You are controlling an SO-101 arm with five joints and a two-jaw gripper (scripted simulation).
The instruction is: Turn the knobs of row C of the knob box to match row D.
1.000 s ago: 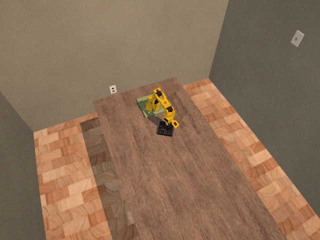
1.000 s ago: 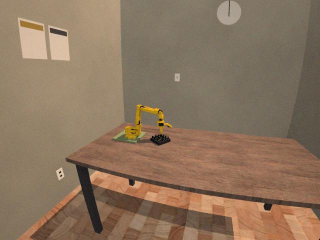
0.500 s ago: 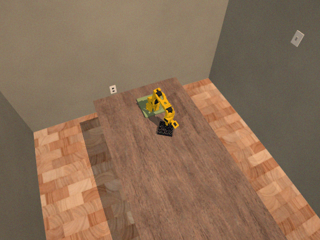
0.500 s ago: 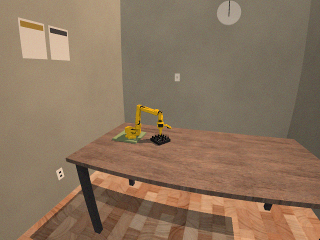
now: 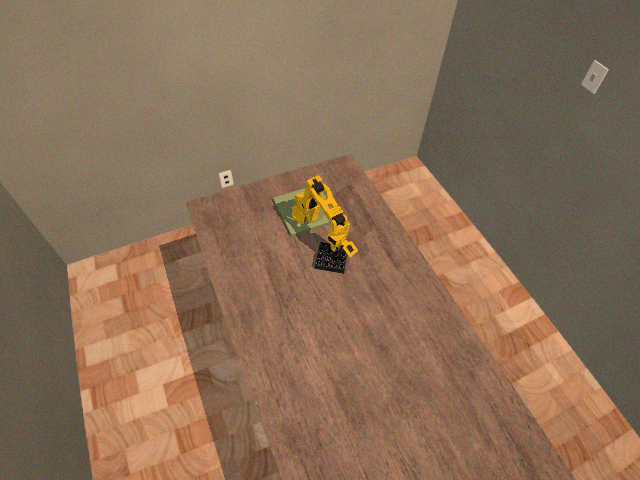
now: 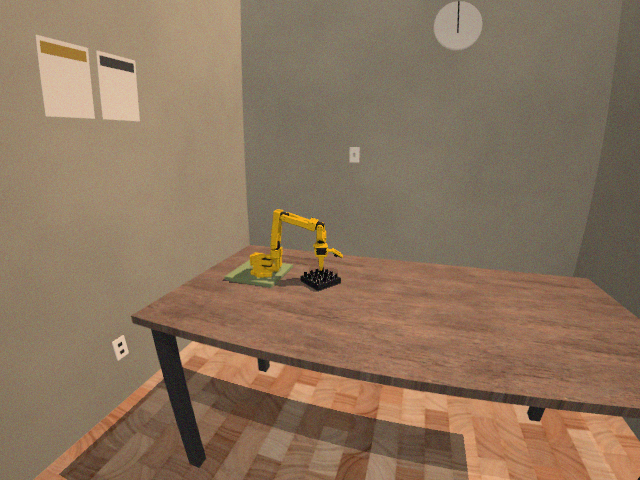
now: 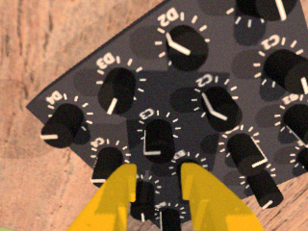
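The black knob box [image 5: 329, 258] [image 6: 320, 280] [image 7: 144, 43] lies on the wooden table in front of the yellow arm. The wrist view shows labelled knobs with white pointers: D2 [image 7: 185, 45], D3 [image 7: 116, 89], D4 [image 7: 62, 126], C2 [image 7: 218, 107], C3 [image 7: 158, 140], C4 [image 7: 107, 164] and C1 [image 7: 284, 67]. My gripper [image 7: 158, 166] [image 5: 334, 251] [image 6: 321, 268] points straight down over the box. Its yellow fingers stand open with a wide gap. They hang just short of knob C3 and nothing is between them. The lower rows are partly hidden behind the fingers.
The arm's base stands on a green mat [image 5: 284, 206] [image 6: 235, 273] near the table's far end. The box sits right beside the mat. The rest of the long table [image 5: 361, 361] stretches away from the box.
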